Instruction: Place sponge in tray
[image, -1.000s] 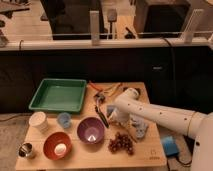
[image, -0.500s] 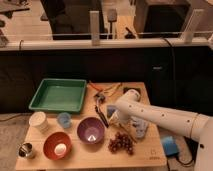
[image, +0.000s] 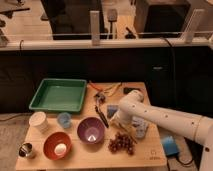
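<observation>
The green tray sits at the back left of the wooden table and holds nothing. A small bluish sponge lies near the table's middle, to the right of the tray. My white arm reaches in from the right. My gripper is white and sits low over the table, just left of the sponge and above the purple bowl. The arm's wrist hides part of the sponge.
A white cup, a small blue cup, a red bowl and a metal cup stand at the front left. Grapes and a pale blue packet lie front right. Small items lie behind the gripper.
The arm's end has barely moved over the middle of the table. The objects on the table have not moved.
</observation>
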